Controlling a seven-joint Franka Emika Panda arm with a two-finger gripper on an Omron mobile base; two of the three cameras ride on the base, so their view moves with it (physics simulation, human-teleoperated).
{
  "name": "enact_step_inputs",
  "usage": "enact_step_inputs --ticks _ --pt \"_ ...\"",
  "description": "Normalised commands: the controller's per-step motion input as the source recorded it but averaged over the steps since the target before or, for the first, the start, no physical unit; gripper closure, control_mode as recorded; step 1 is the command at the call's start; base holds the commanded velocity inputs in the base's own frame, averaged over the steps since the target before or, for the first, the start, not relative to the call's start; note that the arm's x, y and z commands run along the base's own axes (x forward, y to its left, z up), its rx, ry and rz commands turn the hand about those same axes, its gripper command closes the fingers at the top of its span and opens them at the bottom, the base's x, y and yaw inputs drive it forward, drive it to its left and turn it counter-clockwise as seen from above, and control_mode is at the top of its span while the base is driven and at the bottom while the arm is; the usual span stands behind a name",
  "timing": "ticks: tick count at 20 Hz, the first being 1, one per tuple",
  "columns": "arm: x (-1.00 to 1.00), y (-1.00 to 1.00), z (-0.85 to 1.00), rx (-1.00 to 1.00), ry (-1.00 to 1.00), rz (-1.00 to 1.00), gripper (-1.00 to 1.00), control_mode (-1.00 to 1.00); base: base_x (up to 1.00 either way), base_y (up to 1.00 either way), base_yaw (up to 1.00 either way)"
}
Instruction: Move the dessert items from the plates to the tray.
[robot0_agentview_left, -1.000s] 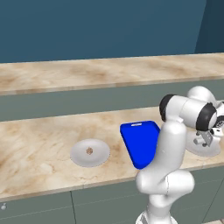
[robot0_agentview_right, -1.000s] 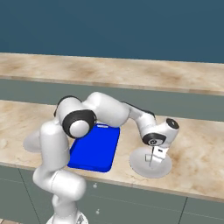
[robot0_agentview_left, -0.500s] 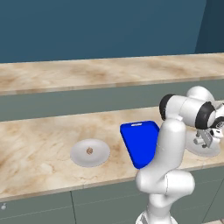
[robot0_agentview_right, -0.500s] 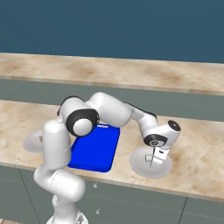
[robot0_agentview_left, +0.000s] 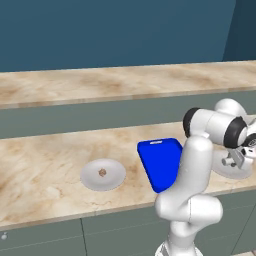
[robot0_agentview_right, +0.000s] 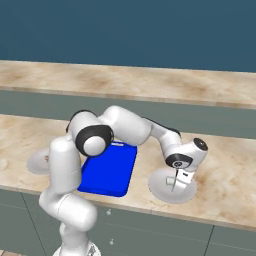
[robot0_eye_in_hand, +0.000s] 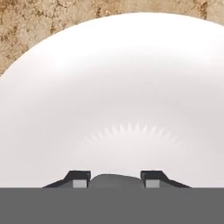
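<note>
marble-patterned table (robot0_agentview_left: 45, 160) carries the blue tray (robot0_agentview_right: 107, 170) between two plates. the tool (robot0_agentview_right: 175, 186) reaches down onto the right plate (robot0_agentview_right: 159, 186), its fingertips (robot0_eye_in_hand: 79, 179) set apart around a dark grey piece (robot0_eye_in_hand: 116, 180); i cannot tell whether they grip it. the brown chunk (robot0_agentview_left: 102, 172) sits on the left plate (robot0_agentview_left: 113, 180).
</note>
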Motion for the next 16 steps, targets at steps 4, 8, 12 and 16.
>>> enact_step_inputs --ticks 4,8,12,16 --pt "-0.13 0.06 0.22 0.0 0.0 0.0 1.0 -1.0 0.0 0.0 0.0" --pt "-0.2 0.22 0.44 0.0 0.0 0.0 1.0 -1.0 0.0 0.0 0.0" --pt "-0.14 0.54 0.53 -0.01 0.01 0.0 1.0 -1.0 0.0 0.0 0.0" --pt "-0.03 0.73 0.41 -0.04 0.03 0.05 1.0 -1.0 0.0 0.0 0.0"
